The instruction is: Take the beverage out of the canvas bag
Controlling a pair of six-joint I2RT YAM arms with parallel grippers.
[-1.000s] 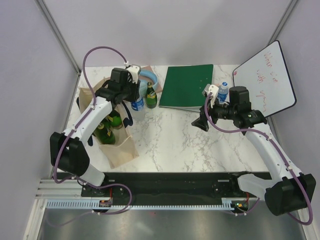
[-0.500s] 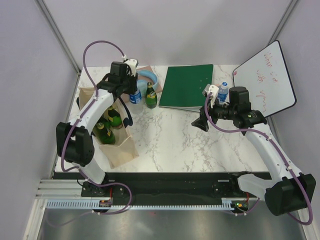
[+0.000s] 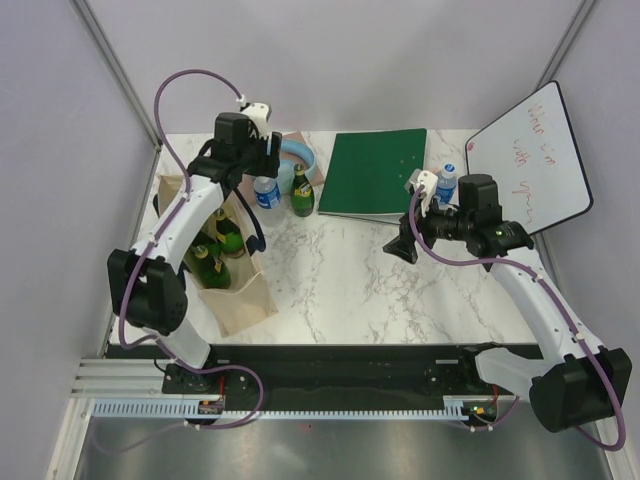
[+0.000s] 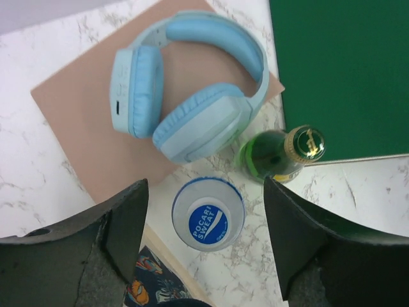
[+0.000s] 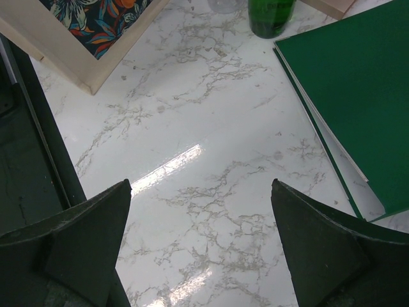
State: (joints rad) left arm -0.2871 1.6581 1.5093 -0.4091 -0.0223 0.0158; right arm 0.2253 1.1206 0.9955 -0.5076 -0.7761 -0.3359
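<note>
The beige canvas bag (image 3: 232, 296) stands at the left with several green bottles (image 3: 214, 256) inside; its corner with floral lining shows in the left wrist view (image 4: 148, 281). A clear Pocari Sweat bottle (image 3: 266, 192) with a blue cap stands upright on the table beside a green glass bottle (image 3: 302, 190). My left gripper (image 3: 250, 162) is open and empty, straight above the Pocari bottle (image 4: 208, 215), which sits between the fingers (image 4: 121, 230) without touching. My right gripper (image 3: 405, 243) is open and empty over bare marble (image 5: 204, 243).
Blue headphones (image 4: 188, 96) lie on a brown board (image 4: 70, 121) behind the bottles. A green binder (image 3: 375, 172) lies at the back middle, a whiteboard (image 3: 530, 160) at the back right, and a small blue-capped bottle (image 3: 447, 183) beside the right arm.
My left gripper moved the Pocari bottle back beside the green bottle, let go of it and rose above it. The right arm has not moved.
</note>
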